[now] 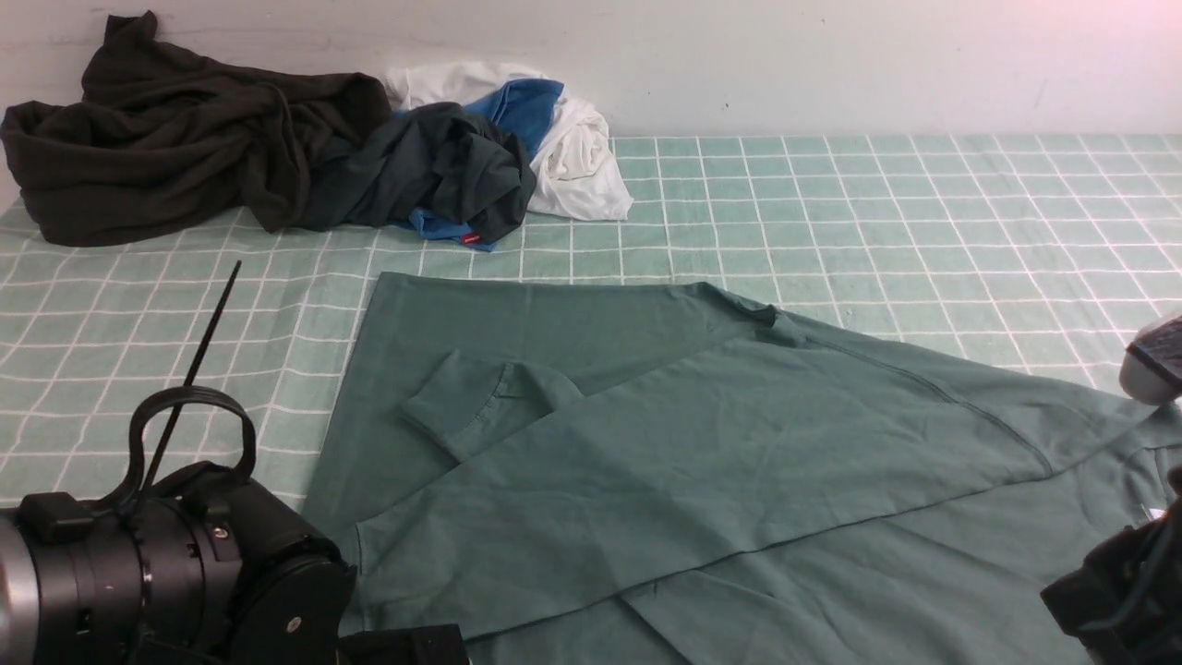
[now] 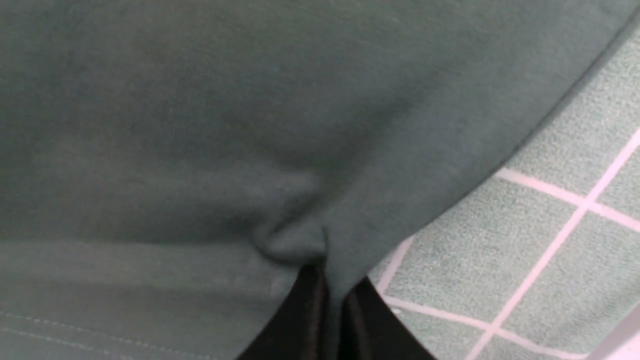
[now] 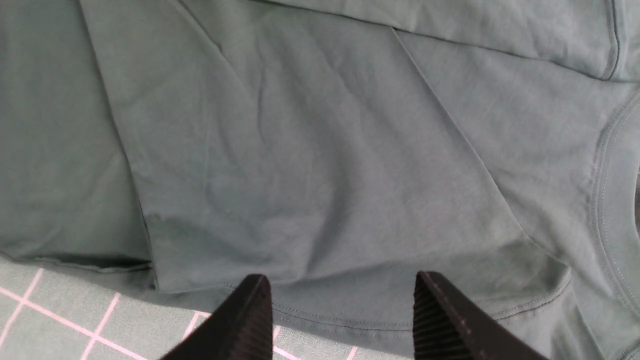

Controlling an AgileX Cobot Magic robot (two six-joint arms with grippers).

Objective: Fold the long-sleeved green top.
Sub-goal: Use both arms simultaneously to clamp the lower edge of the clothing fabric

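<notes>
The muted sage-green cotton long-sleeved top [image 1: 702,443] lies spread flat on the bench [image 1: 923,212], which is covered in a pale green cloth with a white grid. It lies sideways to the robot, with the ribbed neck [image 3: 607,200] toward the right arm. One long sleeve is already laid slantwise across the body, its cuff [image 1: 452,406] resting near the hem end. A heap of dark garments [image 1: 185,139] and a white and blue bundle [image 1: 572,148] sit together at the back.

The left end effector [image 2: 327,280] is pinched tight on a small ridge of the top's fabric right at its edge, with bare checked cloth just beside it. The right end effector [image 3: 342,300] stands wide above the near edge of the top, close to the neck end, and holds nothing.

The step in hand appears to be taking hold of the near edge with both arms for a body fold. Next, the right end effector probably needs to come down and close on that edge. Both arms should then lift evenly, so the laid sleeve does not slide off.
</notes>
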